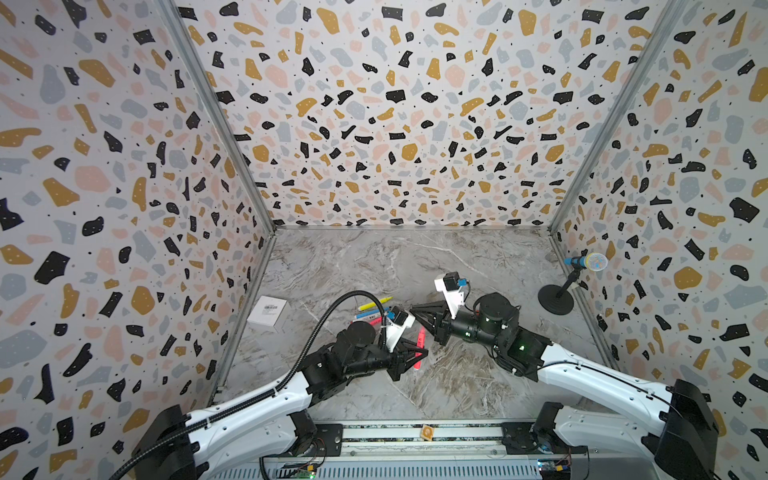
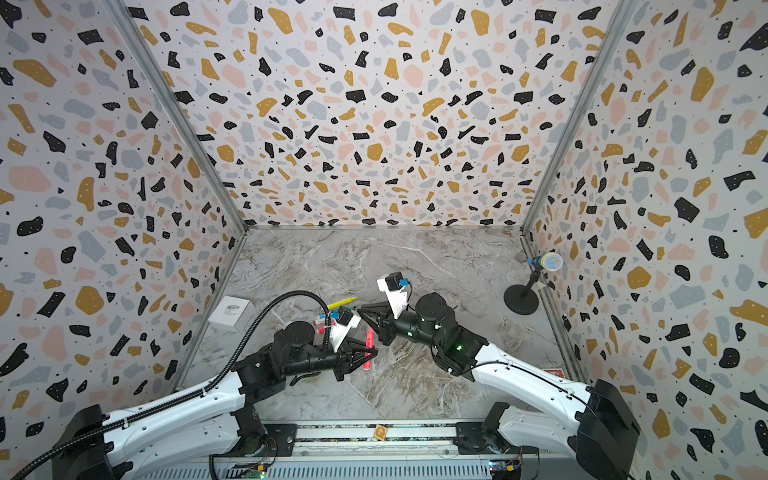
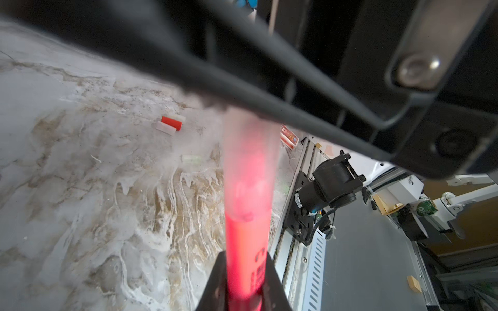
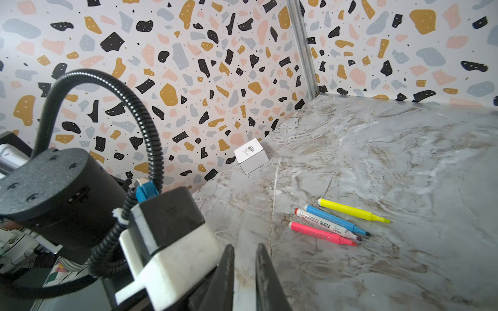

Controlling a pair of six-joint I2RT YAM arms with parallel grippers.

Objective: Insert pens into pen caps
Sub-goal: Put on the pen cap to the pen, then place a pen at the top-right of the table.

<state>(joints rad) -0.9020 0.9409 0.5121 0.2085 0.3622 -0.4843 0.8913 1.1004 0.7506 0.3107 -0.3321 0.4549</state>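
My left gripper (image 1: 423, 353) (image 3: 246, 259) is shut on a bright pink pen (image 1: 420, 340) (image 3: 246, 242), held above the table. The pen's far end looks pale and frosted, as if sleeved by a clear cap, but it is blurred. My right gripper (image 1: 412, 309) (image 4: 245, 246) is open with nothing between its fingers, just behind the held pen. Yellow (image 4: 353, 210), light blue (image 4: 334, 220), white-barrelled (image 4: 322, 223) and pink (image 4: 320, 233) pens lie side by side on the table. A red-orange pen cap (image 3: 171, 122) lies between two pale caps, and another clear cap (image 3: 191, 159) is nearby.
A white box (image 1: 268, 312) sits against the left wall. A microphone on a round stand (image 1: 556, 300) is by the right wall. The metal rail (image 1: 415, 434) runs along the front edge. A small red card pack (image 3: 289, 137) lies near the right front corner.
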